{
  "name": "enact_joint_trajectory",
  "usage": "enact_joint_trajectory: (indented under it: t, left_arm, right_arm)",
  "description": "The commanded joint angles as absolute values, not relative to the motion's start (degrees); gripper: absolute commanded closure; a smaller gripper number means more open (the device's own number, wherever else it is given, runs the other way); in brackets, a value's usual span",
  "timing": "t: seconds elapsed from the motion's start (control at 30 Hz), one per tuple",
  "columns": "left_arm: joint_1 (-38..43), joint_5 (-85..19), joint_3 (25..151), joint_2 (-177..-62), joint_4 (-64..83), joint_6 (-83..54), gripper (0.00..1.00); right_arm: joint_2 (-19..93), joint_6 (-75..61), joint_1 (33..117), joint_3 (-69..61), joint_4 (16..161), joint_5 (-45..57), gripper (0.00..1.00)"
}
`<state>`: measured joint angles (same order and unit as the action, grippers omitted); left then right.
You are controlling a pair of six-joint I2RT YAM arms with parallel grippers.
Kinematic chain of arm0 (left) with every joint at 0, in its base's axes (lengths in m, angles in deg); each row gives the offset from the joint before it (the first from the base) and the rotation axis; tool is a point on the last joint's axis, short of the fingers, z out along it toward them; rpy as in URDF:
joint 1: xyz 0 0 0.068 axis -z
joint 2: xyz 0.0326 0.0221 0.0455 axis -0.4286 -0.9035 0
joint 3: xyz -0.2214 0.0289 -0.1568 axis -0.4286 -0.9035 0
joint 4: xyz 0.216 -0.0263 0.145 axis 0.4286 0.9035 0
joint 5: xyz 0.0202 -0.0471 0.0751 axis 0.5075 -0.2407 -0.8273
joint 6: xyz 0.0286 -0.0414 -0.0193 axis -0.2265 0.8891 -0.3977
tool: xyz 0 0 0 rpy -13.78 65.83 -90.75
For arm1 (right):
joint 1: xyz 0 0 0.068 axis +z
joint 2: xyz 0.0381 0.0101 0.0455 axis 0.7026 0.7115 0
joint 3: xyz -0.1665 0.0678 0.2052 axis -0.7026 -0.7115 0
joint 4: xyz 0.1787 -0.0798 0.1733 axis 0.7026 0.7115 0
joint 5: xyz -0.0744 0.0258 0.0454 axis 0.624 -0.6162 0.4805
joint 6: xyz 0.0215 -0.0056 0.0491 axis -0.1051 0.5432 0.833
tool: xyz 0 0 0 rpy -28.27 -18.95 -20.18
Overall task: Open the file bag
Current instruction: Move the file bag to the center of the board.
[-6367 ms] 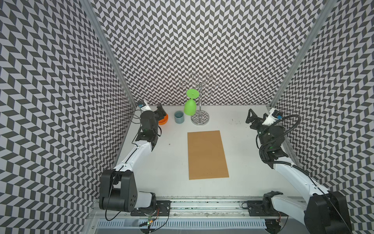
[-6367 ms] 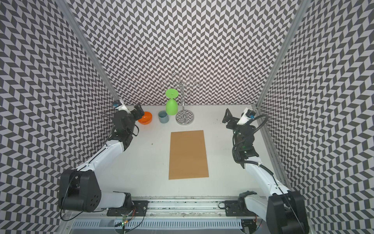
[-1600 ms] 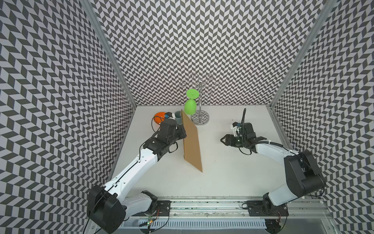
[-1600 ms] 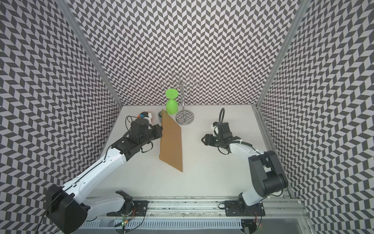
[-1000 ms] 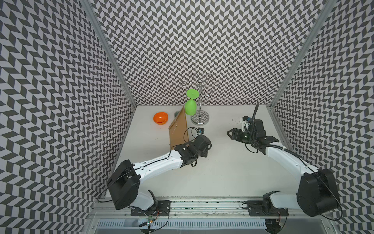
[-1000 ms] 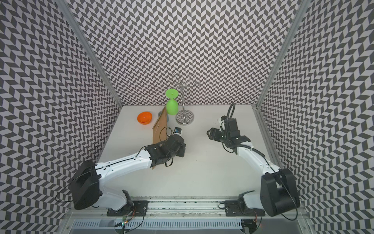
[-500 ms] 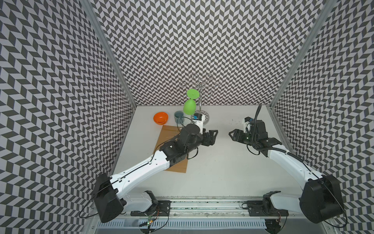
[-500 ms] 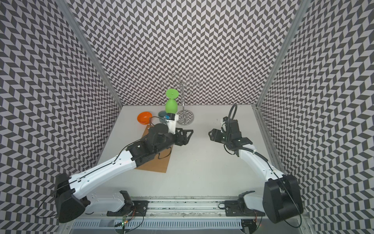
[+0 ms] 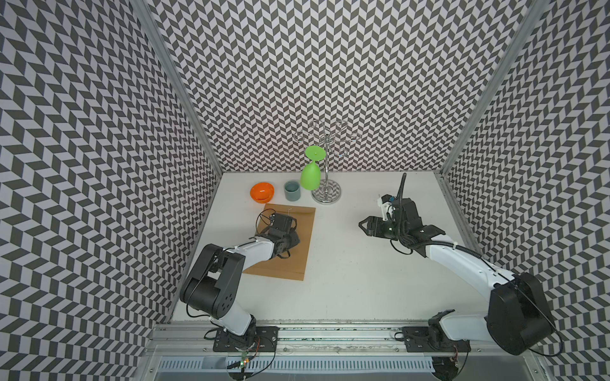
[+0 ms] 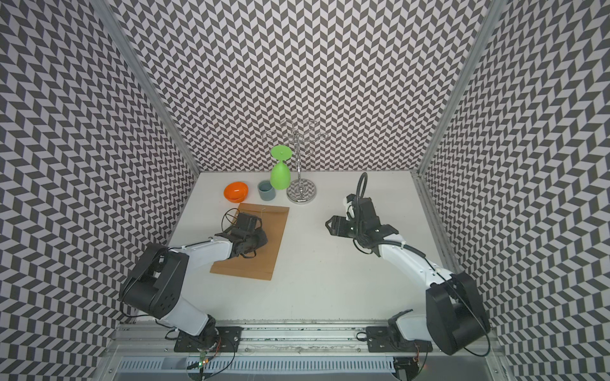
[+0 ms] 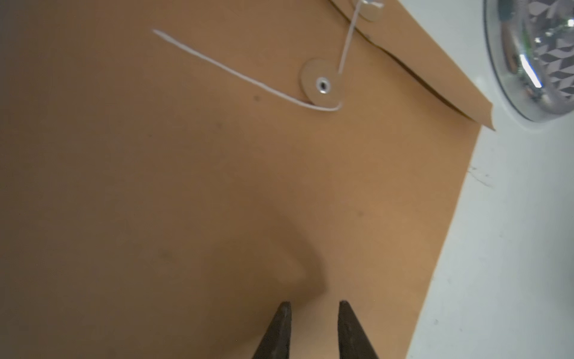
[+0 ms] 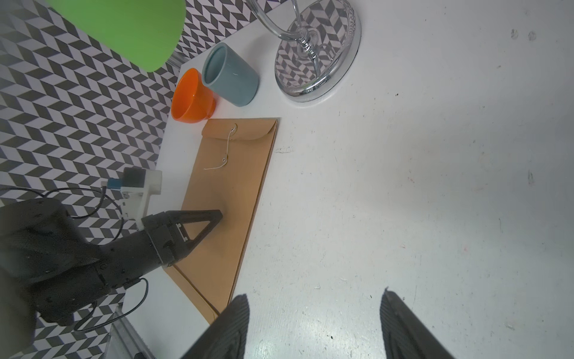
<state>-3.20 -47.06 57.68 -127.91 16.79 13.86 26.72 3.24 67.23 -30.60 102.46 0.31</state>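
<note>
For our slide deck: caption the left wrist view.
The left gripper, jaws slightly apart, over the file bag; string trails from its button clasp.

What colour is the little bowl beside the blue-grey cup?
Orange. The bowl shows best in the right wrist view.

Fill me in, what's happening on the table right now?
The file bag lies flat on the table, flap side up. Its flap is shut, with the thin string hooked round the button clasp. The left gripper is poised over the bag's middle, jaws a little apart and holding nothing. The right gripper is open over bare table, apart from the bag.
</note>
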Motion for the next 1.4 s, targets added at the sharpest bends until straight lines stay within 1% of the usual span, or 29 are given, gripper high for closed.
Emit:
enact_joint_trajectory:
  t: [0.0, 0.13, 0.27, 0.43, 0.53, 0.6, 0.7, 0.77, 0.8, 0.9, 1.03, 1.17, 1.27, 1.37]
  left_arm:
    - [-0.6, -43.5, 55.8, -128.9, 13.0, 16.2, 0.7]
    - [4.0, -41.7, 52.7, -129.7, 11.8, 18.4, 0.7]
    - [9.1, -39.7, 48.6, -129.2, 10.0, 21.8, 0.72]
    - [12.8, -36.8, 44.9, -124.8, 6.8, 25.7, 0.7]
    - [12.6, -37.5, 47.5, -119.6, 8.8, 24.3, 0.61]
    - [11.5, -41.1, 51.1, -115.4, 13.4, 22.7, 0.5]
    - [7.2, -45.6, 54.5, -110.9, 19.1, 20.4, 0.38]
    - [3.3, -47.4, 54.7, -109.6, 20.7, 19.4, 0.34]
    - [0.9, -47.5, 54.5, -109.9, 21.1, 18.9, 0.35]
    - [-4.6, -45.2, 52.8, -113.0, 21.8, 18.5, 0.52]
    - [-6.1, -42.9, 49.2, -116.7, 19.4, 18.5, 0.64]
    - [-6.1, -40.8, 45.8, -118.7, 16.8, 19.2, 0.69]
    - [-6.0, -40.0, 44.2, -119.0, 15.9, 19.1, 0.72]
    - [-5.9, -39.3, 43.5, -119.0, 15.3, 19.1, 0.73]
  right_arm:
    - [27.7, 4.7, 67.4, -32.3, 98.3, -2.2, 0.32]
    - [30.9, 6.2, 68.5, -32.7, 95.2, -3.3, 0.33]
    - [35.6, 8.4, 70.5, -32.7, 91.0, -4.4, 0.36]
    - [44.2, 11.6, 74.8, -30.8, 88.7, -3.2, 0.46]
    - [47.8, 13.8, 76.7, -30.4, 87.5, -2.8, 0.46]
    - [49.6, 14.8, 78.4, -29.8, 87.4, -2.2, 0.48]
    - [51.2, 15.9, 80.8, -28.5, 88.0, -0.7, 0.51]
    - [52.0, 17.0, 81.5, -27.9, 87.7, -0.2, 0.52]
    - [52.5, 17.6, 81.8, -27.9, 87.1, -0.3, 0.53]
    - [54.5, 19.0, 81.9, -27.2, 85.9, -1.0, 0.56]
    - [57.3, 19.8, 82.0, -25.0, 85.1, -2.1, 0.61]
    - [59.4, 20.0, 82.1, -23.2, 85.1, -2.3, 0.69]
    - [60.5, 20.3, 82.1, -22.7, 83.8, -3.2, 0.79]
    - [61.1, 20.3, 82.1, -22.3, 82.6, -4.1, 0.93]
